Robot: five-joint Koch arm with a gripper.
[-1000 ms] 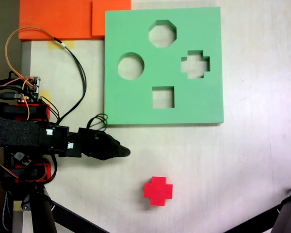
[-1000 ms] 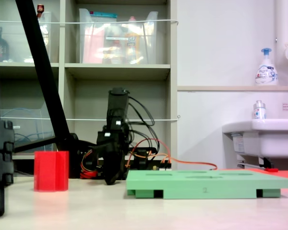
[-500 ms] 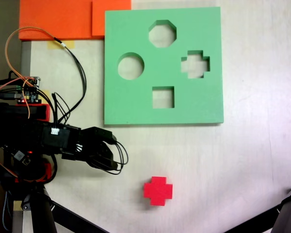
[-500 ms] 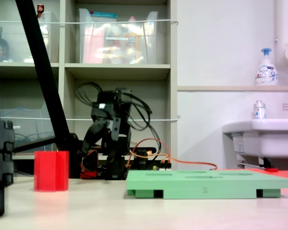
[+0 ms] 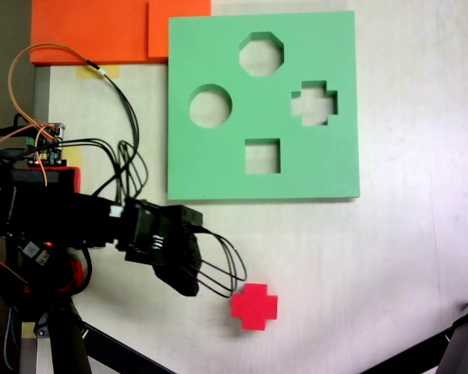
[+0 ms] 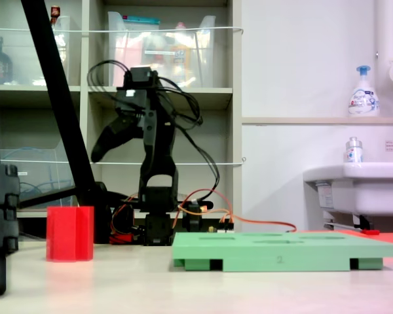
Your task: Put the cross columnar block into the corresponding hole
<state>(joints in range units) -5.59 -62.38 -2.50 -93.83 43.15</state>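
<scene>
The red cross columnar block point(image 5: 254, 305) stands upright on the table, below the green foam board point(image 5: 218, 167) in a fixed view; from the side it is left of the board point(image 6: 70, 233). The plus-shaped hole point(image 5: 313, 103) is at the board's right, with nothing in it. My gripper point(image 5: 187, 287) reaches in from the left, its tip a short way left of the block and not touching it. From the side the gripper point(image 6: 97, 154) hangs high above the table, pointing down-left. Its jaws overlap, so their state is unclear.
The board point(image 6: 281, 248) also has octagonal, round and square cutouts. Orange foam sheets point(image 5: 101, 27) lie at the top left. Loose cable loops point(image 5: 218, 273) hang beside the gripper. Black tripod legs point(image 5: 109, 347) cross the lower left, another point(image 5: 460, 343) sits at the lower right.
The arm has lifted from near the table to well above it and swung from pointing right, below the board, toward the red block. Block and board have not moved.
</scene>
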